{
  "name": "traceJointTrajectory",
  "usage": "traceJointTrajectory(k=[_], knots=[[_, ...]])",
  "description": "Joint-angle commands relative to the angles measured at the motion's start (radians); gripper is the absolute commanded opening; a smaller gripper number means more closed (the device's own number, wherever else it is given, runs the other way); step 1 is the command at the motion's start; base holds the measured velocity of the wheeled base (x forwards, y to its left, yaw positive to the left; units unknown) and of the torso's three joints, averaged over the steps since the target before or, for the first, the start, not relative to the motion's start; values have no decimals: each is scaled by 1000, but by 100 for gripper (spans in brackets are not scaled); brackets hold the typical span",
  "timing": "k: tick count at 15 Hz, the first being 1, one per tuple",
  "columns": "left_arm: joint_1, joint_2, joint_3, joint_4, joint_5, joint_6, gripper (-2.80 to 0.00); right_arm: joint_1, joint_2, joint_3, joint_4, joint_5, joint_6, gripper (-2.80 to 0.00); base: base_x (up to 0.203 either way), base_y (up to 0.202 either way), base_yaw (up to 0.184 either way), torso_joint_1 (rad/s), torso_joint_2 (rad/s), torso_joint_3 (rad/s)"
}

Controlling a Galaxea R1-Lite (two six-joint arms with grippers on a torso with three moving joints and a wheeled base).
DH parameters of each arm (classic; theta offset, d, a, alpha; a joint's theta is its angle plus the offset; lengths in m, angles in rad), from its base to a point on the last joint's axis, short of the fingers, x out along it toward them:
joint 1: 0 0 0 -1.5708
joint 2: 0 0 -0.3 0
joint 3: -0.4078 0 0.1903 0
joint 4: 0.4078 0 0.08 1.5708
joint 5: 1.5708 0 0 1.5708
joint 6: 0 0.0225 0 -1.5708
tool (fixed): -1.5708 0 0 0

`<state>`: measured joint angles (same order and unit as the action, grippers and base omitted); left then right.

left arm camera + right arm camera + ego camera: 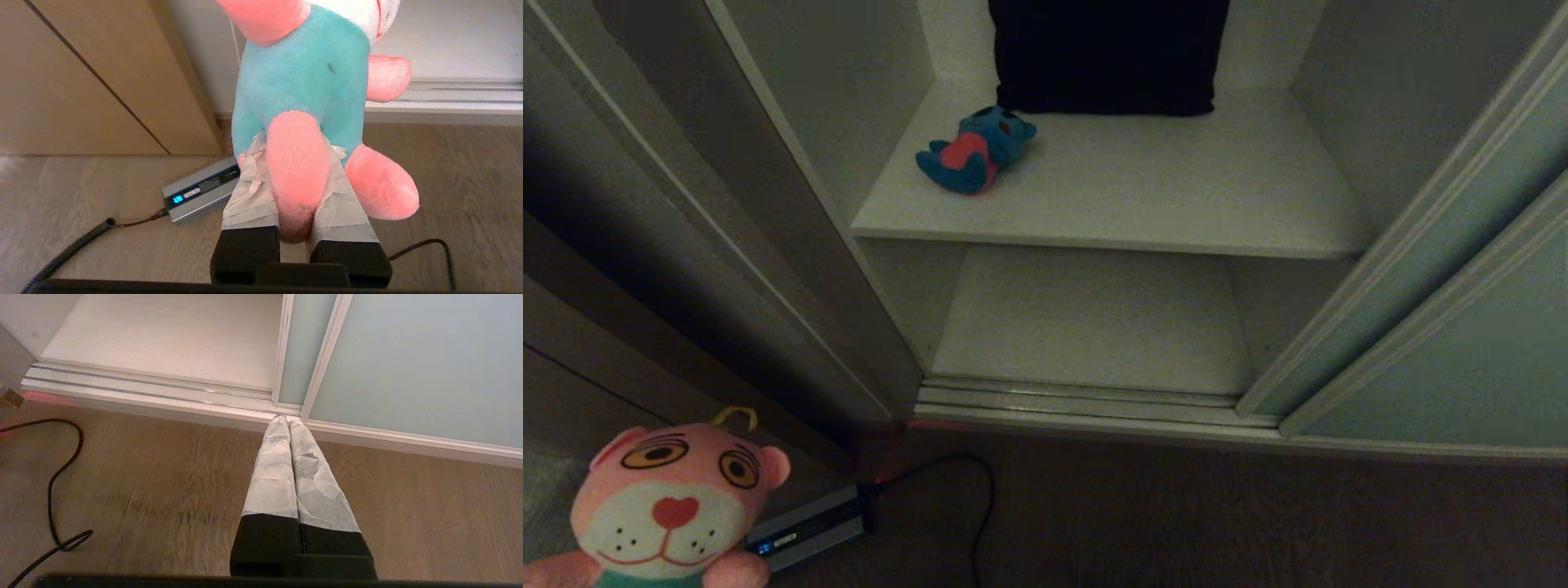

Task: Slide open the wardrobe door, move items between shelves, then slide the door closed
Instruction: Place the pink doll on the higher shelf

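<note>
L gripper [295,163] grips pink toy [302,81]; blue toy [976,151] on upper shelf [1176,196].

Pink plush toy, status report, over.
Left gripper shut on pink plush toy, outside the wardrobe. Right gripper shut, empty. Sliding door open; blue toy on upper shelf. Nothing in the way.

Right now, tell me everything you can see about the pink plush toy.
The pink plush toy is soft and fuzzy, with a white muzzle, red heart nose, ringed eyes, a yellow loop on top and a teal shirt. It is held upright above the wooden floor, outside the wardrobe, with the left gripper closed on one pink leg.
</note>
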<state>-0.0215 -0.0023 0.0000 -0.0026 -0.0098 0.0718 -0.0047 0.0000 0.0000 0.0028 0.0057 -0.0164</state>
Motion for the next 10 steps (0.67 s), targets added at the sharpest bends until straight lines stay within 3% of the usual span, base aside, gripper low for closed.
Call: traceJointTrajectory(k=[1, 3, 6, 10], knots=[[0, 2, -2, -23, 3, 14, -280, 0, -2, 3, 0, 0, 0, -280, 0, 0, 0, 0, 0, 0], [0, 2, -80, -57, 7, 31, -280, 0, -2, 3, 0, 0, 0, -280, 0, 0, 0, 0, 0, 0], [0, 28, -339, 28, -19, 37, -280, 0, -1, 3, 0, 0, 0, -280, 0, 0, 0, 0, 0, 0], [-1, 338, -674, 112, -162, 41, -280, 0, -2, 3, 0, 0, 0, -280, 0, 0, 0, 0, 0, 0]])
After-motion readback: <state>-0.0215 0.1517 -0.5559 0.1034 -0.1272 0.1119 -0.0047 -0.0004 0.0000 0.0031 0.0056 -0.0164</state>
